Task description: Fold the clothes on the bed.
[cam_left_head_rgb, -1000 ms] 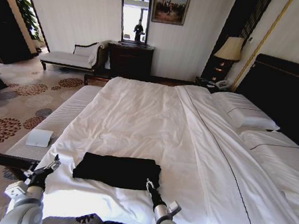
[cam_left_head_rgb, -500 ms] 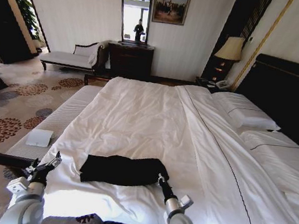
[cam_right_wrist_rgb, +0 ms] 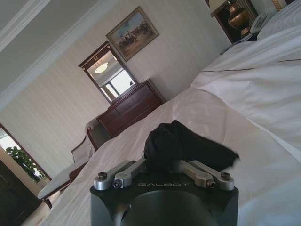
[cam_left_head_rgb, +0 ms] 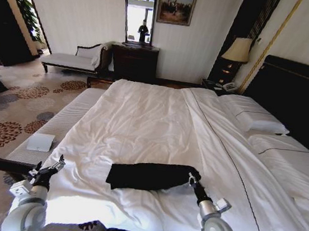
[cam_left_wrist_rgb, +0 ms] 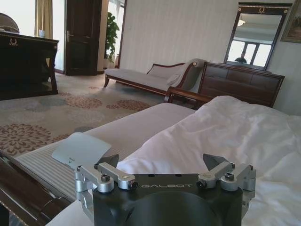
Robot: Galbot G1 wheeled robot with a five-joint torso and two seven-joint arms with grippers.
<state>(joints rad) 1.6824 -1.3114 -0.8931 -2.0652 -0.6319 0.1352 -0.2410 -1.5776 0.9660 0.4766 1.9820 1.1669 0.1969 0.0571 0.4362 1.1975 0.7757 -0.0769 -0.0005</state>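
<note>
Head view | right gripper (cam_left_head_rgb: 193, 180) apparently pinching T-shirt (cam_left_head_rgb: 148, 177) | left gripper (cam_left_head_rgb: 53, 167) open

Loads of open duvet on the bed (cam_left_head_rgb: 142, 119) beyond the black T-shirt (cam_left_head_rgb: 150, 176), nothing lying there all the way up to the far edge. Pillows (cam_left_head_rgb: 253, 116) and the tall headboard (cam_left_head_rgb: 298, 93) block the right side. The right end effector (cam_left_head_rgb: 193, 179) is clamped on the shirt's right end, so that corner is taken. The left end effector (cam_left_head_rgb: 52, 169) hangs fingers apart over the bed's left edge, with the white bench (cam_left_head_rgb: 57, 123) just beside it.
</note>
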